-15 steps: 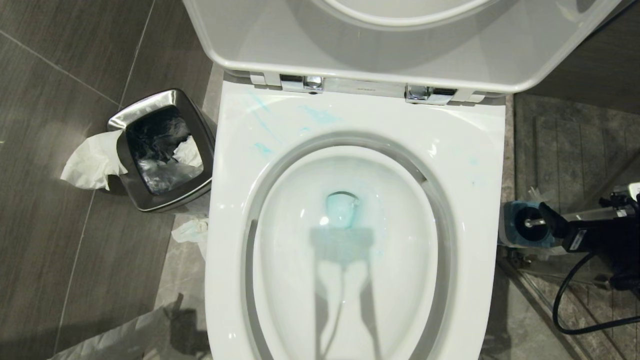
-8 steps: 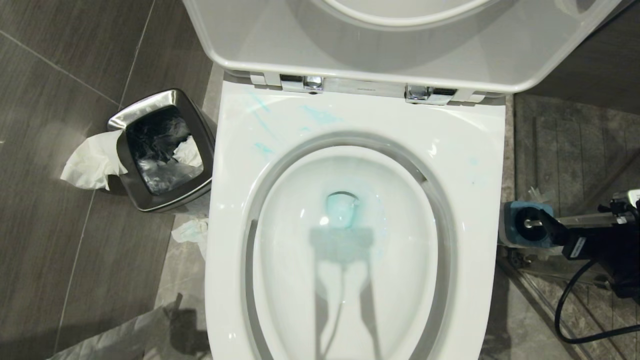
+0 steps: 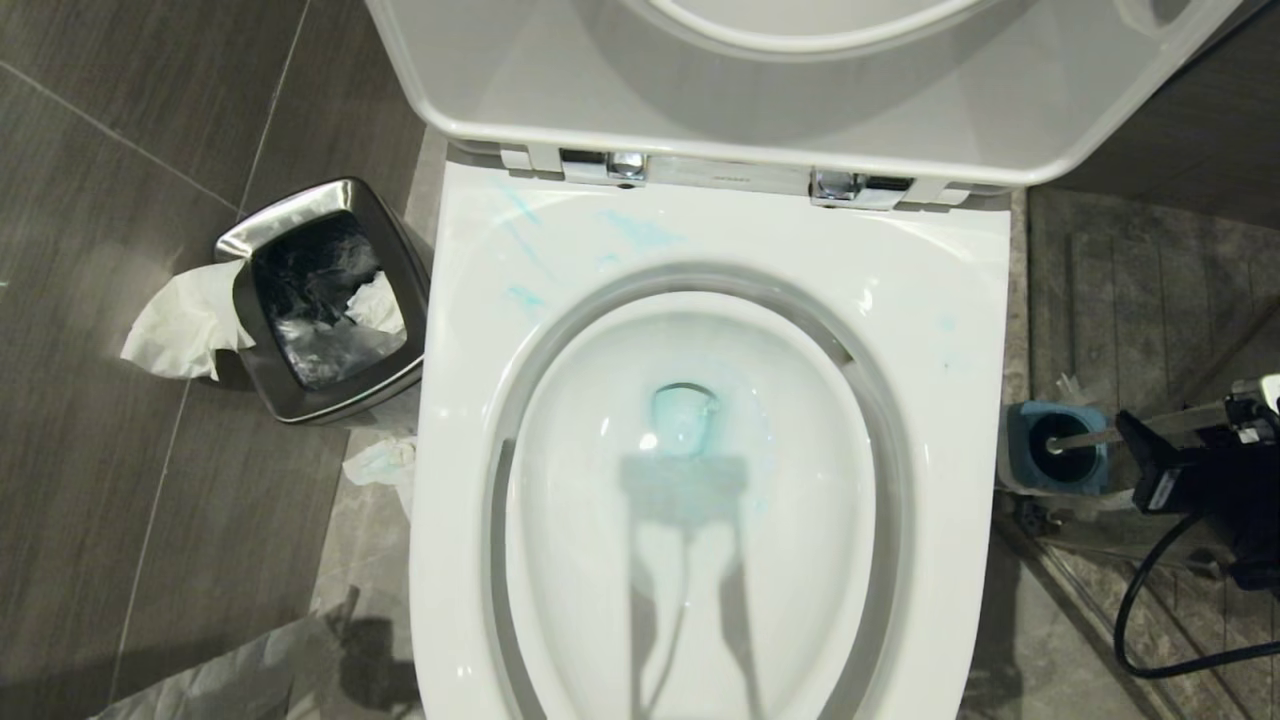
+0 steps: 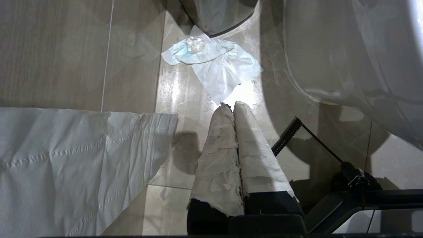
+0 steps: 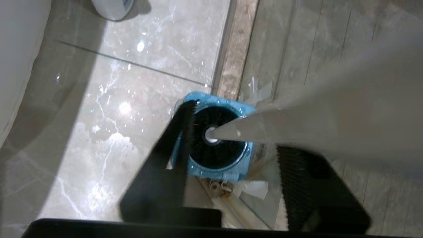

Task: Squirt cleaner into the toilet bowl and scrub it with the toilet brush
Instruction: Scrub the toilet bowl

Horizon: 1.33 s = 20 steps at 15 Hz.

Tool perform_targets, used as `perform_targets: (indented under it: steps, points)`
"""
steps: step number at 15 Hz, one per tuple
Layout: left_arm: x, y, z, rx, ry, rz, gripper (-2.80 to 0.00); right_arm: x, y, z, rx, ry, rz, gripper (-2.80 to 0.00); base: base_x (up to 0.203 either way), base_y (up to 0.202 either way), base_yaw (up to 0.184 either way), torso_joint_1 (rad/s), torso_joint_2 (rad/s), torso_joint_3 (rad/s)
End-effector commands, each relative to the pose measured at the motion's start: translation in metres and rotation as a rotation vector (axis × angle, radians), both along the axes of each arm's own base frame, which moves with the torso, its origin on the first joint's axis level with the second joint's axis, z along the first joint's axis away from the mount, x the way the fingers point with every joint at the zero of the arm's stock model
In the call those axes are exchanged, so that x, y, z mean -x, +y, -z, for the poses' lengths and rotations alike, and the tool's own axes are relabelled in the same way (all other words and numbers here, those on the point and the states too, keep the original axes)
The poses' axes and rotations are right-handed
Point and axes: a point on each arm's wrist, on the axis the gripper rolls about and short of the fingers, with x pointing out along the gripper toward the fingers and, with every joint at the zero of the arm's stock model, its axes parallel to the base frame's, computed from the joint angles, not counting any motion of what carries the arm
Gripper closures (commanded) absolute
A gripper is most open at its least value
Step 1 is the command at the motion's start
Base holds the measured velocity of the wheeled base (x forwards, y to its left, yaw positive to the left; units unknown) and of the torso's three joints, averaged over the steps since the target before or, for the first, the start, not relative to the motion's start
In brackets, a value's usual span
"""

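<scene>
The white toilet bowl fills the head view, its seat and lid raised. Cleaner shows as turquoise smears on the rim, and the water is tinted. The toilet brush handle leans out of its blue-topped holder on the floor to the right of the bowl. My right gripper hovers over the holder, open, black fingers on either side of the handle. My left gripper hangs shut over the floor tiles, its fingers wrapped in white paper.
A steel waste bin stands left of the bowl with tissue hanging out. A crumpled tissue and a large paper sheet lie on the floor. A glass panel and its rail run beside the holder. A black cable loops below the right arm.
My right gripper has shifted right along the brush handle, away from above the holder's hole, and its fingers have drawn closer together. The bowl and left arm are unchanged.
</scene>
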Motion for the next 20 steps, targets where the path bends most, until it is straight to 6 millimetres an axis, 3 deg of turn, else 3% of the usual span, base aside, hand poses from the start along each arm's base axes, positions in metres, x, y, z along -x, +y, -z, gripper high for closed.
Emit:
perform_targets:
  steps: [1, 10, 16, 17, 20]
  points:
    - [0.000, 0.000, 0.000, 0.000, 0.003, 0.001, 0.00, 0.000, -0.001, -0.002, 0.009, -0.014, 0.006, 0.00, 0.000, 0.000, 0.000, 0.000, 0.00, 0.000]
    - [0.000, 0.000, 0.000, 0.000, 0.003, 0.001, 0.00, 0.010, -0.004, -0.002, 0.007, -0.006, 0.025, 0.00, 0.000, 0.000, 0.000, 0.000, 0.00, 0.000]
    - [0.000, 0.000, 0.000, 0.000, 0.003, -0.001, 0.00, 0.050, 0.006, 0.006, 0.012, 0.050, -0.021, 0.00, 0.000, 0.000, 0.000, 0.000, 0.00, 0.000]
    - [0.000, 0.000, 0.000, 0.000, 0.003, 0.001, 0.00, 0.056, 0.007, 0.007, 0.012, 0.058, -0.022, -2.80, 0.000, 0.000, 0.000, 0.000, 0.00, 0.000]
    - [0.000, 0.000, 0.000, 0.000, 0.003, 0.001, 0.00, 0.061, 0.008, 0.005, 0.008, 0.048, -0.011, -2.80, 0.000, 0.000, 0.000, 0.000, 0.00, 0.000]
